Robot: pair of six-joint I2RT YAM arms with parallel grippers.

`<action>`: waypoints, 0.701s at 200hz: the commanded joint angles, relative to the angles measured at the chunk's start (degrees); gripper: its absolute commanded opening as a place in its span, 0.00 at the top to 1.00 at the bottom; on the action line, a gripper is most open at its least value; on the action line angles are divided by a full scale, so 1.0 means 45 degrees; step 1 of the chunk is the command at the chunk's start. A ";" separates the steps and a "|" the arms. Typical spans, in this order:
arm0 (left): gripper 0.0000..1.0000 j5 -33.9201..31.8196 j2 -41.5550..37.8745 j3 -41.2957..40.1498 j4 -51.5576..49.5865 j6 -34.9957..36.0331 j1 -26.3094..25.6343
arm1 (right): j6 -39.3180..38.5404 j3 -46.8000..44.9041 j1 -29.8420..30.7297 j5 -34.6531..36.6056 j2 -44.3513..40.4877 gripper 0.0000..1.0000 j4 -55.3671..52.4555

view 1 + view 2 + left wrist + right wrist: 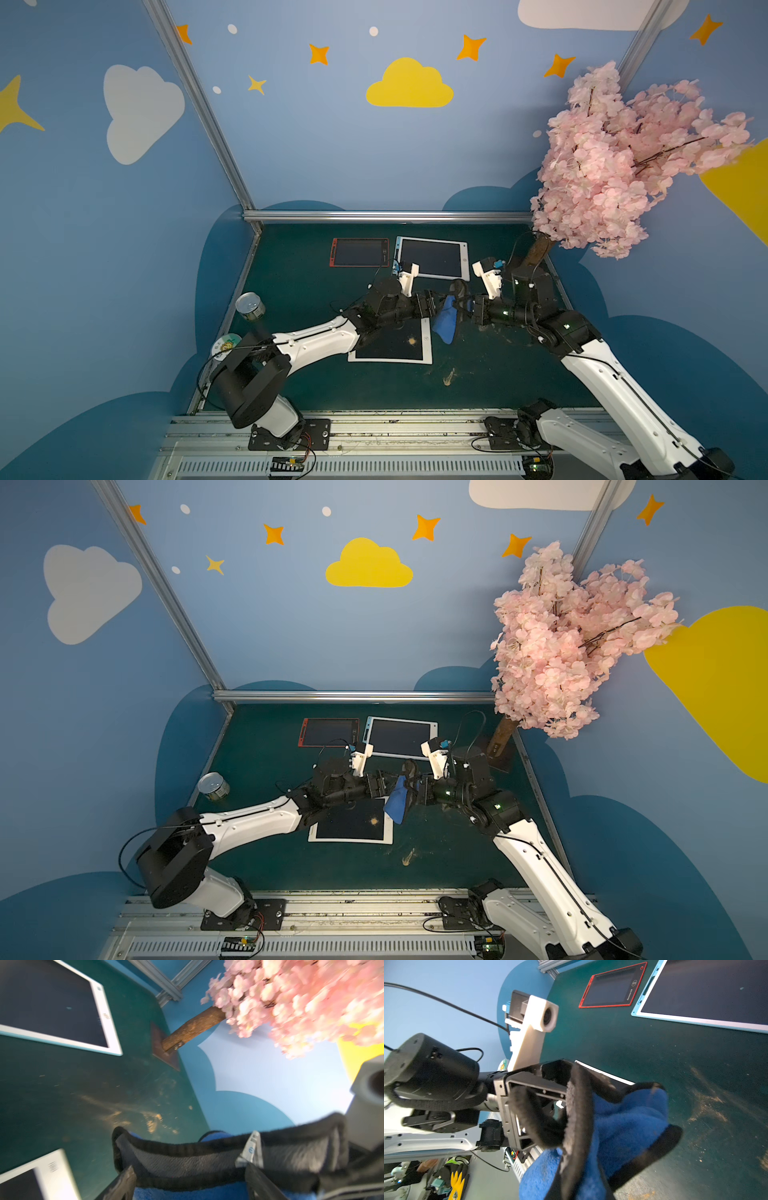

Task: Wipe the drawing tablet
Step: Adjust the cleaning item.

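The drawing tablet point(395, 345), white-framed with an orange-brown spot on its dark screen, lies mid-width on the surface point(299, 299), toward the near edge. Over its right edge hangs a blue-and-black cloth point(444, 322). The right claw point(467, 309) is clamped on it, and the left claw point(434, 309) gapes wide around it.

The surface is dark green with brownish smears point(449, 377).

There are three tablets in all. A red-framed tablet point(359, 252) and a blue-edged tablet point(434, 257) lie side by side by the far edge. One tin can point(250, 306) and one disc point(226, 344) sit at the left edge. One pink blossom tree point(615, 166) stands at the far right corner. The walls point(332, 145) are blue, painted with clouds and stars.
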 commanded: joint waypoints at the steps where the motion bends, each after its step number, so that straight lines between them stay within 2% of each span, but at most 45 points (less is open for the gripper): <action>1: 0.17 0.0641 0.0493 0.0302 0.1249 -0.1141 -0.0072 | 0.0361 0.0181 -0.0223 -0.0970 -0.0188 1.00 0.0529; 60: 0.21 0.1351 0.0978 0.0401 0.3224 -0.2810 -0.0358 | 0.1355 -0.0845 -0.1551 -0.1945 -0.0344 1.00 0.1412; 140: 0.19 0.1440 0.0021 0.0149 0.5077 -0.4422 -0.1348 | 0.1771 -0.1089 -0.2606 -0.2239 -0.0316 1.00 0.1642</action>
